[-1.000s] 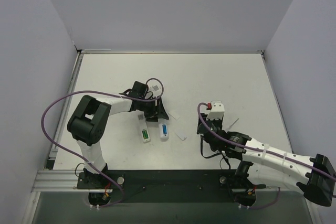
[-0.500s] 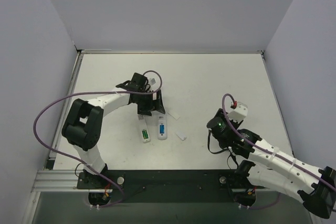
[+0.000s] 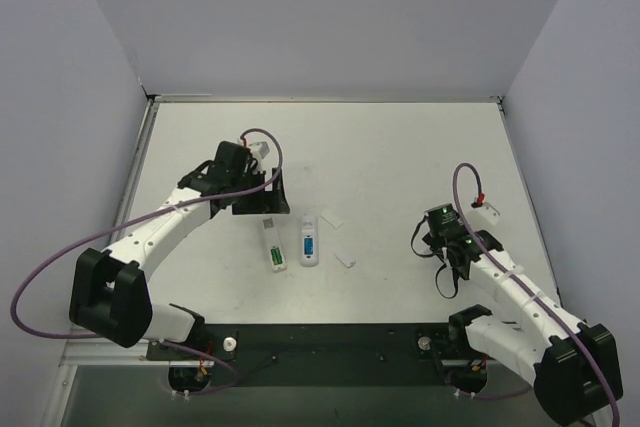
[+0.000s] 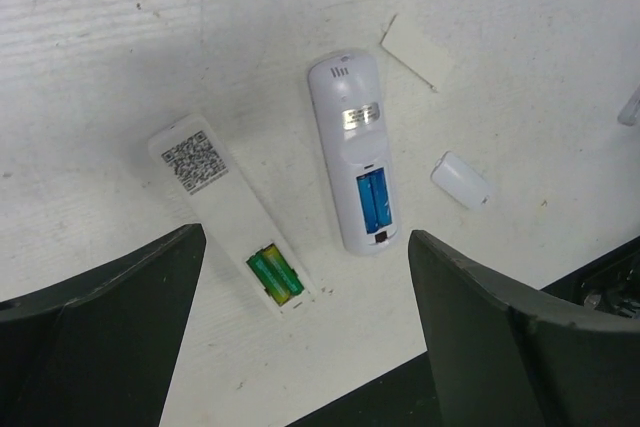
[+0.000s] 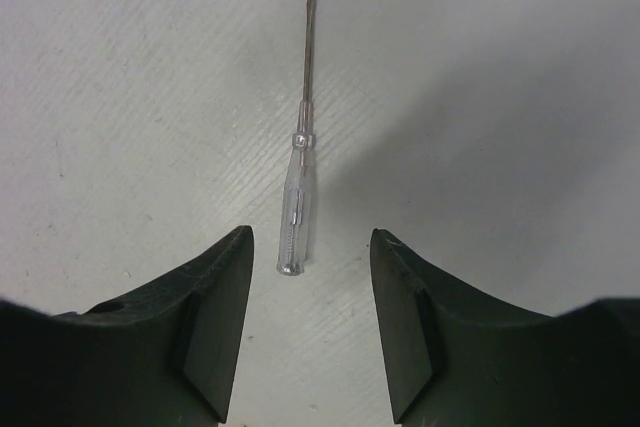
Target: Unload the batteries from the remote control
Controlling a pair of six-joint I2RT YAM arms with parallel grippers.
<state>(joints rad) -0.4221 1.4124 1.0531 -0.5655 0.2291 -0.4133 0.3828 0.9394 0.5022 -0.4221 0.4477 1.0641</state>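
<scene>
There, QR label (image 4: 195, 159) on one remote (image 4: 238, 219).

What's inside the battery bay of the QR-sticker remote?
Two green batteries lie side by side in the remote, its bay uncovered. Whatever sits beneath them is hidden.

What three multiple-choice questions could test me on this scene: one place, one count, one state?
1. The green batteries sit: A lying loose; B in the QR-labelled remote; C in a cup.
2. Visible blue batteries: A one; B two; C four.
3. The right end effector is: A shut on a battery; B shut on a cover; C open.
Answers: B, they fill its open bay; B, two cells lie side by side; C, it gapes wide above the screwdriver on the table.
</scene>
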